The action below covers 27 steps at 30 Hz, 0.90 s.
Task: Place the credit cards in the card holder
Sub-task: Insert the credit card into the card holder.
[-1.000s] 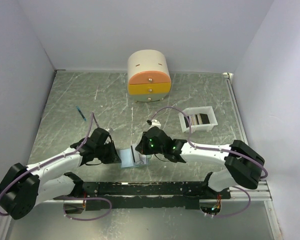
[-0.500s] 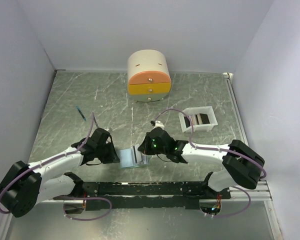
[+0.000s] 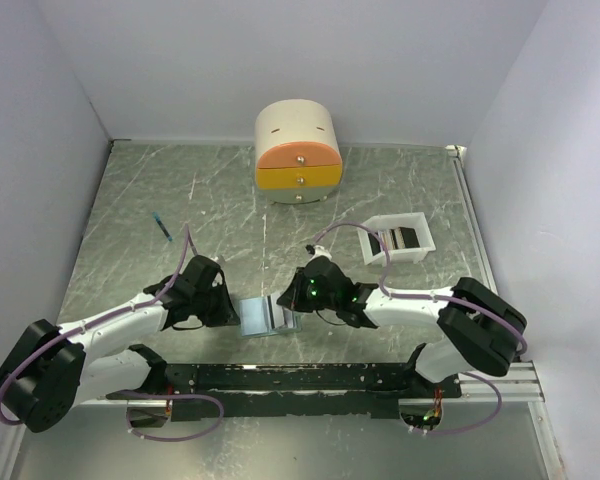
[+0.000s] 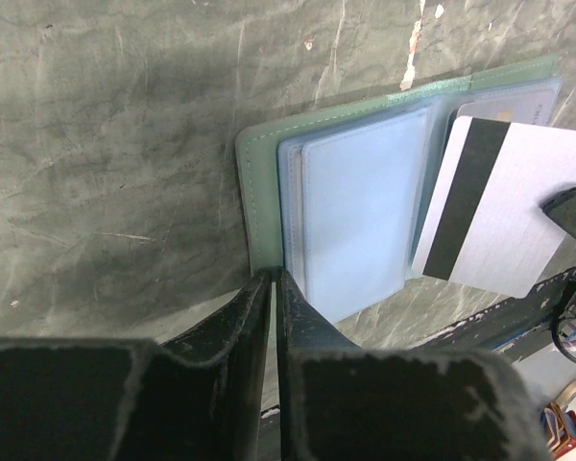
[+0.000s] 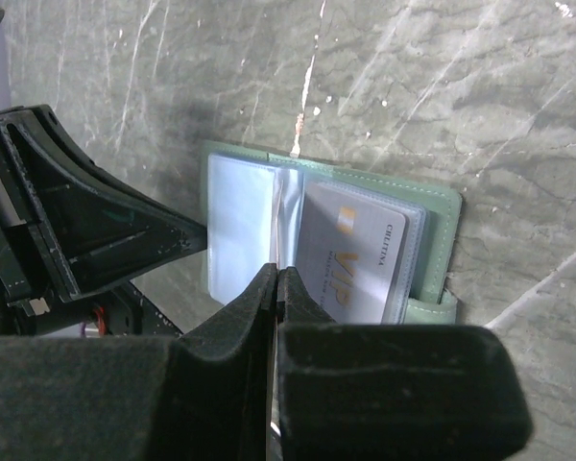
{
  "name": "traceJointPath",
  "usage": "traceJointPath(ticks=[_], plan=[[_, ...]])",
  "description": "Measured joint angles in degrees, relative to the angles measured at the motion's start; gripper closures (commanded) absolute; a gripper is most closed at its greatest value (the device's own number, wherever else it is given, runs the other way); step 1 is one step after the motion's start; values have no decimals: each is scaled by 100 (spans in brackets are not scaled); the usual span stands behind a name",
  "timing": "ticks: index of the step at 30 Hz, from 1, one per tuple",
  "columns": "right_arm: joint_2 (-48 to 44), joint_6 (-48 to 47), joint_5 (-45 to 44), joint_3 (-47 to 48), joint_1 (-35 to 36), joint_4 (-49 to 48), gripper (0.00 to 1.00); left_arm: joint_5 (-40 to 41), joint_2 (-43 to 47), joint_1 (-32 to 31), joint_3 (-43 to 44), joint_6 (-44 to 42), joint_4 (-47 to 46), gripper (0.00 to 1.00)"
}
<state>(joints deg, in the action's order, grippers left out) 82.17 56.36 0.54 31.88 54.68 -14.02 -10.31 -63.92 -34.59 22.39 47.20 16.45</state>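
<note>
The card holder (image 4: 269, 182) lies open near the table's front edge, with a green cover and pale blue pockets (image 4: 360, 211). My left gripper (image 4: 272, 277) is shut on the near edge of its left cover. One credit card (image 5: 365, 254), silver with "VIP" on it, sits in the right-hand pocket. My right gripper (image 5: 276, 274) is shut on another credit card (image 4: 504, 226), silver with a black stripe, and holds it edge-down over the holder's middle fold. In the top view the holder (image 3: 252, 318) lies between the left gripper (image 3: 232, 312) and the right gripper (image 3: 285, 308). More cards (image 3: 400, 238) stand in a tray.
A white rectangular tray (image 3: 420, 243) sits behind the right arm. A round cream-and-orange drawer box (image 3: 298, 152) stands at the back. A blue pen (image 3: 162, 227) lies at the left. The black rail (image 3: 300, 378) runs along the near edge.
My right gripper has shifted slightly to the right and nearer with its card. The left gripper and the card holder have barely moved.
</note>
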Motion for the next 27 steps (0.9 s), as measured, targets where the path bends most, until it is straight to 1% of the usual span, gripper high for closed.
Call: traceJointPath(ticks=[12,27], plan=[[280,175,358,-221,-42,-636,100,2,4,0,0,4,0,81],[535,343,612,-372,-203,-1117,100,4,4,0,0,22,4,82]])
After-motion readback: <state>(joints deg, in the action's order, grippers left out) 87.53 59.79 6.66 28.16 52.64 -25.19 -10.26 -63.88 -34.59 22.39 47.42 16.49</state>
